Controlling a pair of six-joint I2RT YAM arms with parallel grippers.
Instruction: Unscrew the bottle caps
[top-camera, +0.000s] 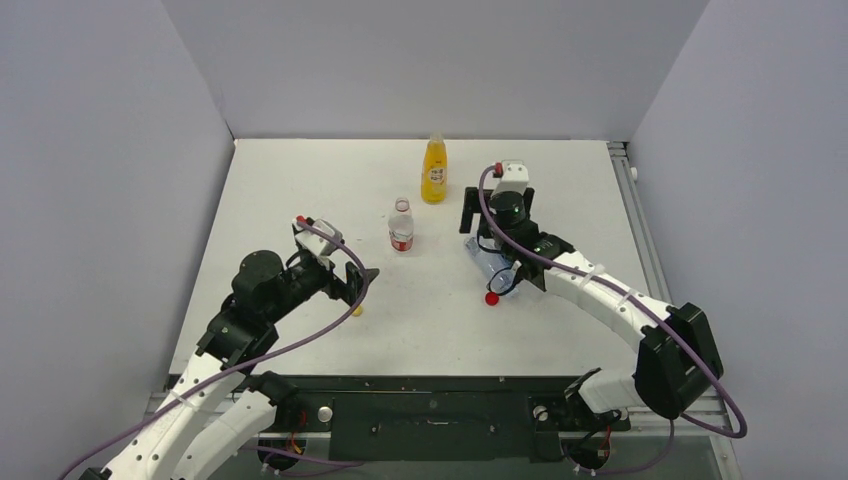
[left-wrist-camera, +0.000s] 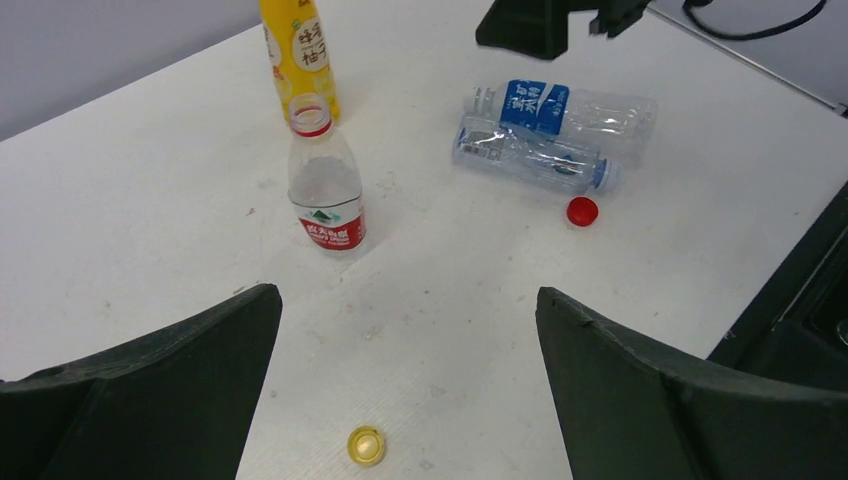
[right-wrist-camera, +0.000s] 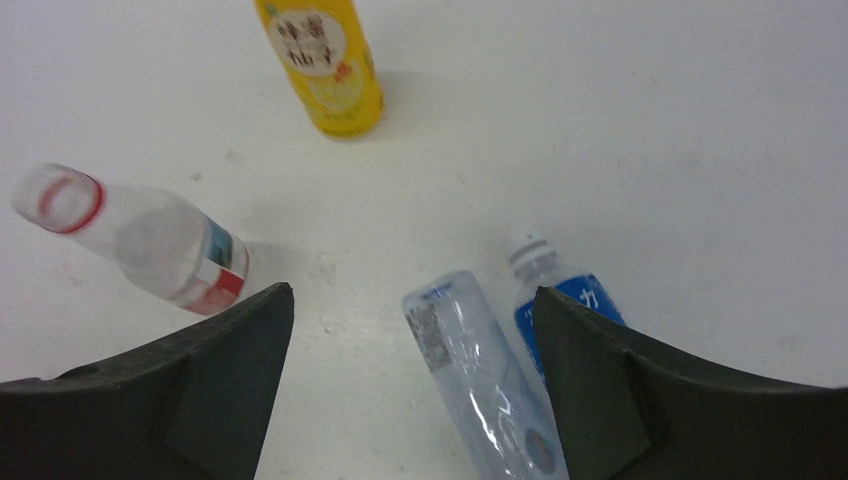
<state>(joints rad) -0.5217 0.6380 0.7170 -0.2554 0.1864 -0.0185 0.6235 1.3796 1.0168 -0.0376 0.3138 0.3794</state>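
The yellow-orange juice bottle (top-camera: 433, 170) and the red-white-label bottle (top-camera: 401, 226) stand upright mid-table; the latter's mouth (left-wrist-camera: 311, 115) is open with a red ring. A yellow cap (left-wrist-camera: 366, 445) lies loose below my open left gripper (left-wrist-camera: 408, 300). A red cap (left-wrist-camera: 582, 211) lies loose beside two bottles on their sides, the blue-label bottle (left-wrist-camera: 560, 108) and the plain clear bottle (left-wrist-camera: 530, 158). My right gripper (right-wrist-camera: 412, 300) hovers open above them, holding nothing. The clear bottle (right-wrist-camera: 480, 380) shows between its fingers, the blue-label bottle (right-wrist-camera: 560, 290) beside the right one. No white caps can be made out for sure.
Grey walls close in the white table (top-camera: 300, 180) at the left, back and right. A metal rail (top-camera: 632, 200) runs along the right edge. The right arm (top-camera: 610, 295) reaches diagonally over the lying bottles.
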